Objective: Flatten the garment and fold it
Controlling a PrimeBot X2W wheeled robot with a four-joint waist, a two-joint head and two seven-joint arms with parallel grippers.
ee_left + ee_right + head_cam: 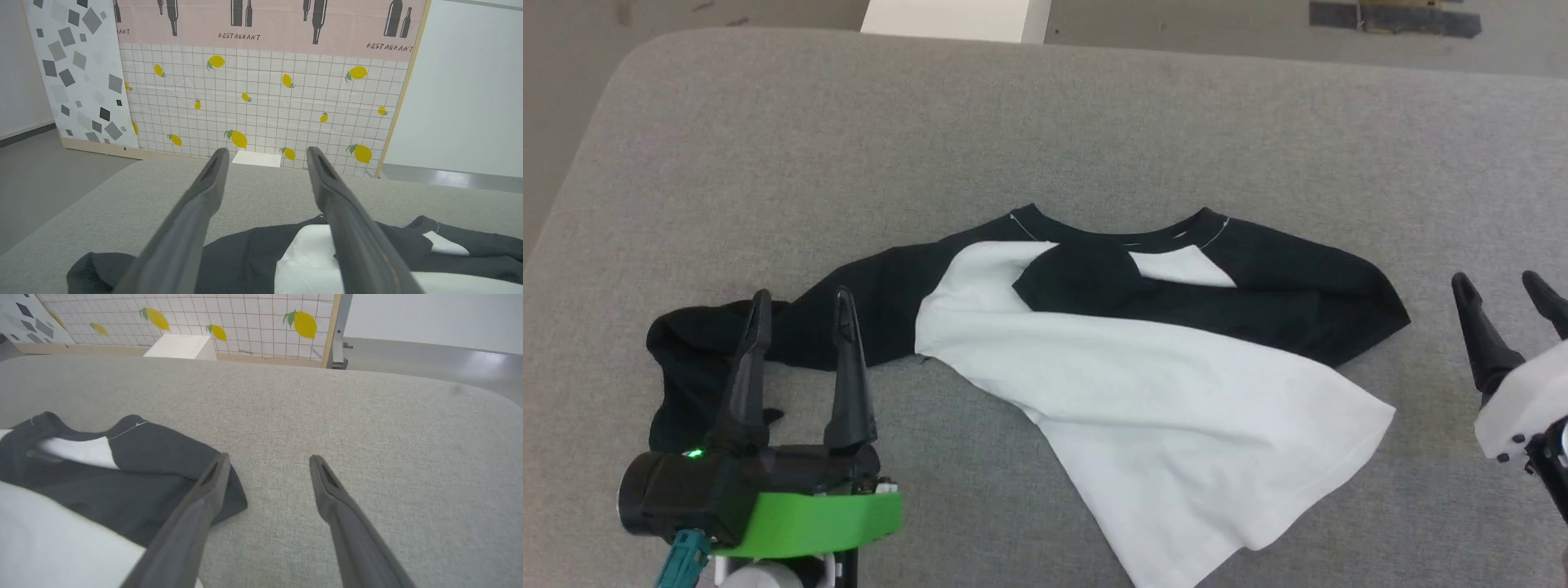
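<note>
- Now the garment lies on a big soft grey table, near the middle.
- It is not flat. It is wrinkled and partly folded over itself.
- Its black neck edge is on the far side, away from the robot.
- Its white body runs down toward the robot and to the right, and one white corner sticks out on the right.
- One black sleeve stretches out to the left and ends in a bunched-up lump.
- The other black sleeve is on the right, and a black part lies folded across the white chest.
- The left gripper is at the lower left, over the bunched black sleeve.
- Its two long dark fingers stand wide apart, and nothing is held between them.
- The fingers do not touch the cloth but just hang above it.
- The right gripper is at the right edge, beside the garment, over bare grey table.
- Its fingers stand wide apart too, and it holds nothing.
- In the right wrist view, one finger sits just by the edge of the black sleeve.
- A white box stands past the far edge of the table.
- Behind it, in the left wrist view, is a wall with little squares and yellow lemons.
</note>
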